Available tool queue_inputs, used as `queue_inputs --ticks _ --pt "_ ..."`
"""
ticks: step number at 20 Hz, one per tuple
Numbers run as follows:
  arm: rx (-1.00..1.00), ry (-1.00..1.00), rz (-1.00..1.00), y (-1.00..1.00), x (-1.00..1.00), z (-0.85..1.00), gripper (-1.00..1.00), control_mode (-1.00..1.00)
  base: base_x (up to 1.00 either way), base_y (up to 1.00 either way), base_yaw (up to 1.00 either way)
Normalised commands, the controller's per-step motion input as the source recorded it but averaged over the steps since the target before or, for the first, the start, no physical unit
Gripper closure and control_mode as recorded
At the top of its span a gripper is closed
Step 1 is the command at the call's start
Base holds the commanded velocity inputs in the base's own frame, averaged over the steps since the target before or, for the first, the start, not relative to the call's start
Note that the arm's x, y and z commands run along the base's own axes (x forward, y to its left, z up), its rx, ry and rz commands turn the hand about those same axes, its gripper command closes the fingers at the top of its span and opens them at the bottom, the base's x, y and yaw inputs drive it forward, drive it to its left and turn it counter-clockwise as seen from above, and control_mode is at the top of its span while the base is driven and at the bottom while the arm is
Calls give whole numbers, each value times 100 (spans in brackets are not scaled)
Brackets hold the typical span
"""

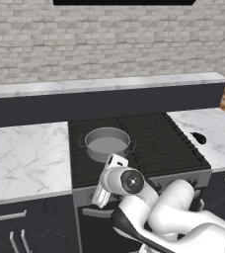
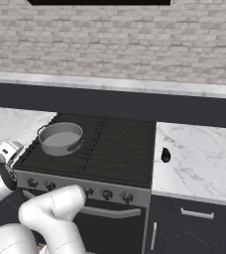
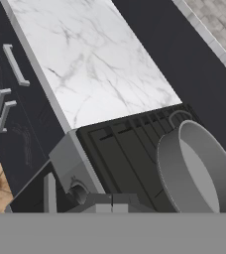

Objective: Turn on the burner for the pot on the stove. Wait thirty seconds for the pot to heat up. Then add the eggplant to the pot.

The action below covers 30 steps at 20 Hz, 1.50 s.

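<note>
Grey and squat, the round metal pot [image 1: 107,143] with two small dark side handles sits lidless on the near-left black grated burner [image 1: 95,159] of the black gas stove [image 2: 115,149], its hollow inside bare in the left base view. Its two handles point left and right across the cooktop. From the hand camera the pot [image 3: 198,171] rises close by at the right, with one looped handle at its far side, and the grey front strip of the stove carries a round dark knob [image 3: 78,192] just below the near-left corner.

To the right of the stove, the small, nearly black glossy eggplant [image 1: 199,137] lies on the white marble surface [image 1: 215,133], near the stove's edge and well apart from the pot. Its long axis runs from near-right to far-left in the left base view.

White wrist and gripper [image 1: 109,180] hang just in front of the stove's near-left edge, below the pot. Whether the fingers are parted or closed I cannot tell.
</note>
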Motion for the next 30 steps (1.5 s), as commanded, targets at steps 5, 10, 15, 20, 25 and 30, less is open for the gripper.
queue_inputs --ticks 5,10,15,20,25,30 --pt "0 0 0 0 0 0 100 -100 0 0 0" --pt "0 0 0 0 0 0 100 -100 0 0 0" --pt "0 0 0 0 0 0 100 -100 0 0 0" --pt "0 0 0 0 0 0 100 -100 0 0 0" --pt "0 0 0 0 0 0 100 -100 0 0 0" --pt "0 0 0 0 0 0 100 -100 0 0 0"
